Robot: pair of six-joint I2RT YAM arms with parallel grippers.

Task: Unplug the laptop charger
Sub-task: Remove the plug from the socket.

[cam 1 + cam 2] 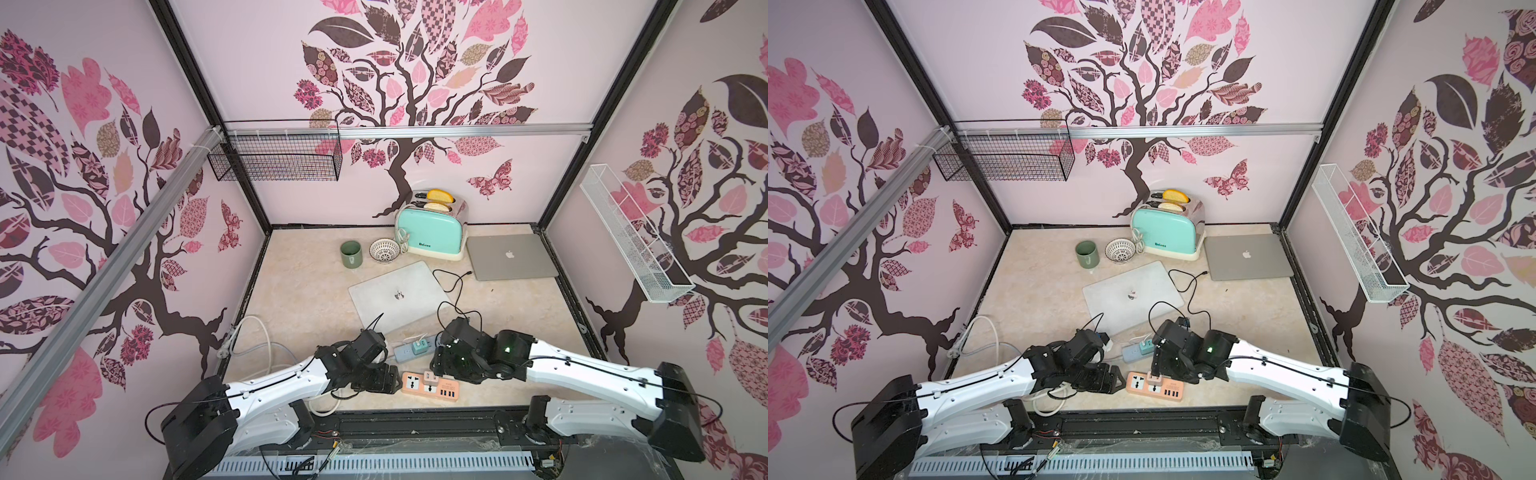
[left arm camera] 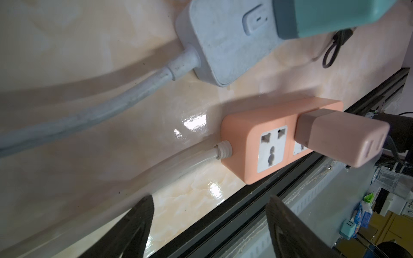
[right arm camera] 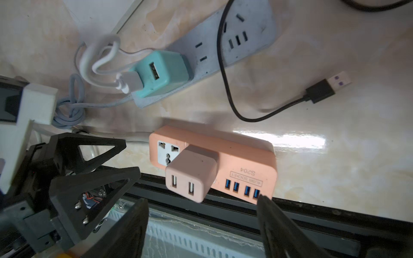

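A pink charger adapter (image 3: 192, 176) sits plugged into the orange power strip (image 3: 234, 160) at the table's front edge, with both its USB ports empty. The black charger cable (image 3: 223, 78) lies loose on the table. Its USB plug (image 3: 324, 89) rests free beside the strip, and the cable (image 1: 457, 286) runs up between the laptops. My right gripper (image 3: 202, 207) hovers open just above the adapter, holding nothing. At the strip's cord end my left gripper (image 2: 211, 201) is open too and empty, a little short of the strip (image 2: 257, 145).
A grey power strip (image 1: 409, 351) holds a teal adapter (image 1: 419, 346) with a white cable, just behind the orange one. Farther back lie a white laptop (image 1: 399, 295) and a grey laptop (image 1: 511, 257), then a toaster (image 1: 432, 228), bowl (image 1: 384, 250) and green mug (image 1: 351, 253).
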